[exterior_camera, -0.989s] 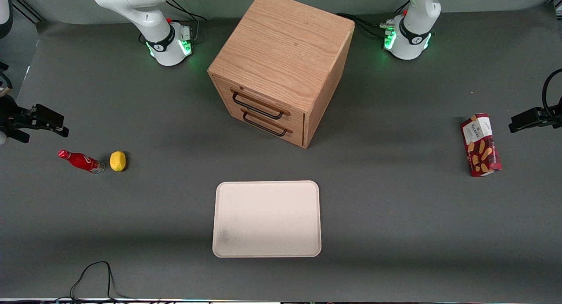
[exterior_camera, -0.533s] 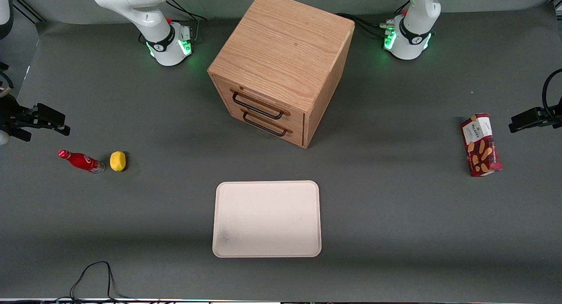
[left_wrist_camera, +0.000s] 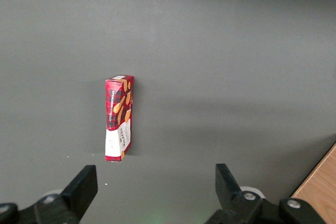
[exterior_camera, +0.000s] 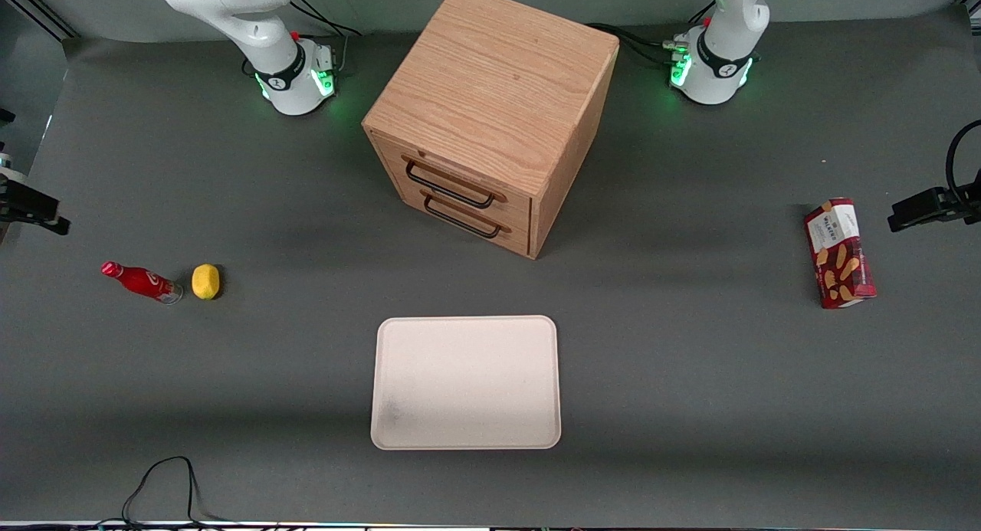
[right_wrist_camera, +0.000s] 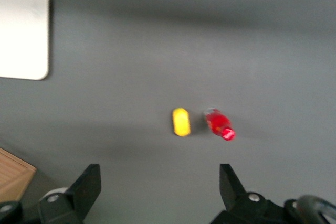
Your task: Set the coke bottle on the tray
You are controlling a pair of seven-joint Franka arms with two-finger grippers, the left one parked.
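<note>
Right wrist view showed the gripper up high over the table, its two fingers spread wide apart and holding nothing. Below it the coke bottle lay on its side on the gray table, just beside a yellow lemon. The tray sat well apart from them, nearer to the front camera than the wooden drawer cabinet.

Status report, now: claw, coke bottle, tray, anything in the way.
Claw open, empty, high above the coke bottle. Bottle lying on the table, lemon close beside it. Tray bare, nearer the front camera than the drawer cabinet.
</note>
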